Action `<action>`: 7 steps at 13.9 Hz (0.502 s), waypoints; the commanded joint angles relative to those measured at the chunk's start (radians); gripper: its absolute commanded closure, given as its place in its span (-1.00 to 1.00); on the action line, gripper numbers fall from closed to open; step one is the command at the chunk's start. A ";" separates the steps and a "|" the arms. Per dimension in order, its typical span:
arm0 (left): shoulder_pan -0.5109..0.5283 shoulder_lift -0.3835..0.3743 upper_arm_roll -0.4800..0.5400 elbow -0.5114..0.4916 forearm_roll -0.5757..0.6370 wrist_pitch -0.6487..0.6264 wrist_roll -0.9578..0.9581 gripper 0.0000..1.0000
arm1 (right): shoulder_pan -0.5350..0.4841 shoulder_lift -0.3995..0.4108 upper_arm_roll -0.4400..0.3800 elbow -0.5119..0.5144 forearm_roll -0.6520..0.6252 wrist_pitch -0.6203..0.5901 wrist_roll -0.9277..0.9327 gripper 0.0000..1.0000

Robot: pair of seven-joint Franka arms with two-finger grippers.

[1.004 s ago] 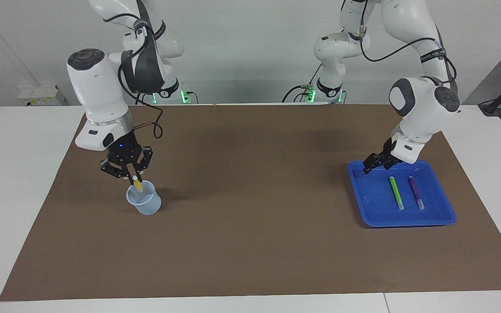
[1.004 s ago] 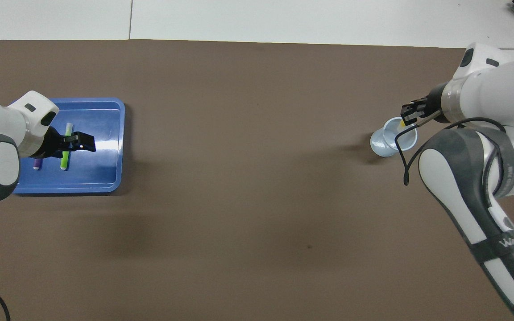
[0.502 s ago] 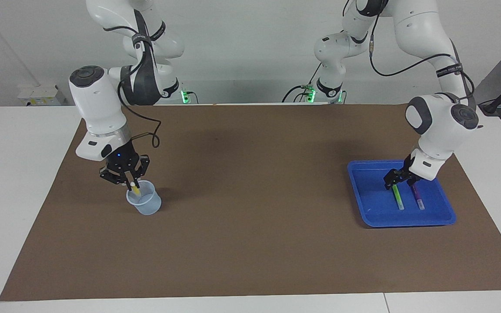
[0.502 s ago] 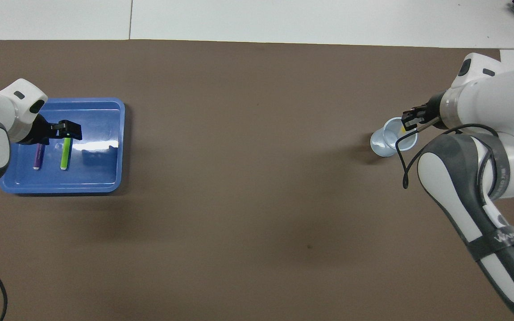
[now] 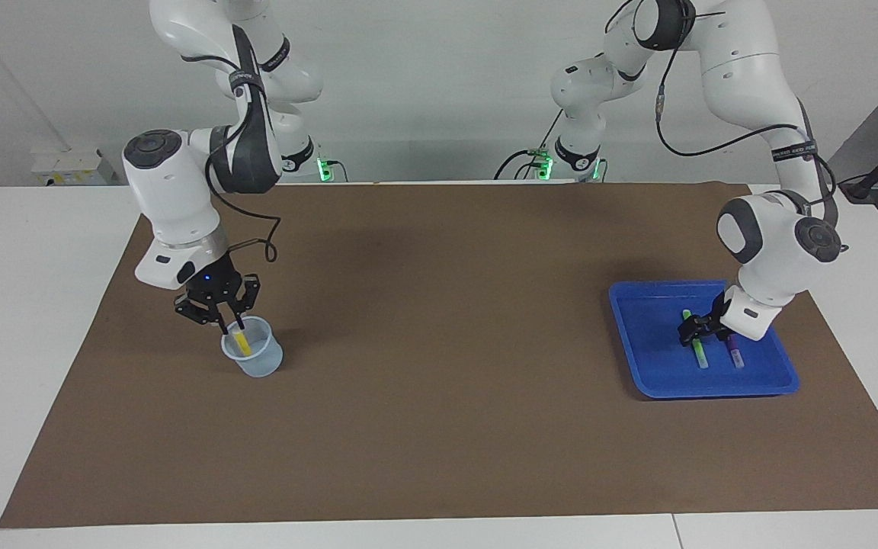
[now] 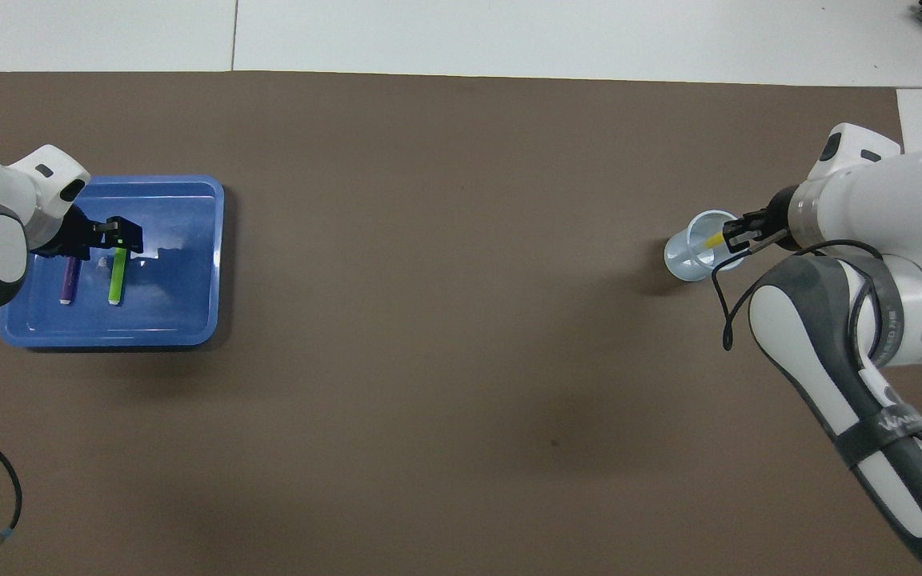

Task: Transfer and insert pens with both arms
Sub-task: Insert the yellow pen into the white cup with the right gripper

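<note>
A brown mat [image 5: 439, 358] is covering the counter [image 5: 27, 320]. The blue tray [image 5: 648, 358] is holding the green pen [image 5: 700, 352] and purple pen [image 5: 735, 354]; the left end effector [image 5: 696, 328] is straddling the green pen, fingers apart. The right end effector [image 5: 219, 311] is spread over the clear cup [image 5: 256, 358], the yellow pen [image 5: 238, 338] leaning inside.

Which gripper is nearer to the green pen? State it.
Left. The left gripper is down in the blue tray, right at the green pen. The right gripper is over the cup at the right arm's end of the table.
</note>
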 commanded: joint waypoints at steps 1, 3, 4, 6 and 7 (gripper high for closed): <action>0.006 0.012 -0.005 0.026 0.037 -0.011 0.054 -0.45 | -0.020 -0.024 0.015 -0.020 0.001 0.002 0.007 -1.00; 0.009 0.015 -0.004 0.017 0.032 0.038 0.108 -0.42 | -0.015 -0.036 0.017 0.006 0.026 -0.022 0.005 -1.00; 0.009 0.018 -0.004 0.017 0.032 0.043 0.108 -0.42 | -0.008 -0.041 0.017 0.027 0.042 -0.057 0.011 -1.00; 0.003 0.019 -0.004 0.012 0.028 0.046 0.106 -0.43 | -0.004 -0.045 0.023 0.070 0.079 -0.113 0.013 -1.00; 0.006 0.018 -0.005 -0.003 0.026 0.045 0.108 -0.43 | -0.004 -0.054 0.024 0.079 0.104 -0.123 0.013 -1.00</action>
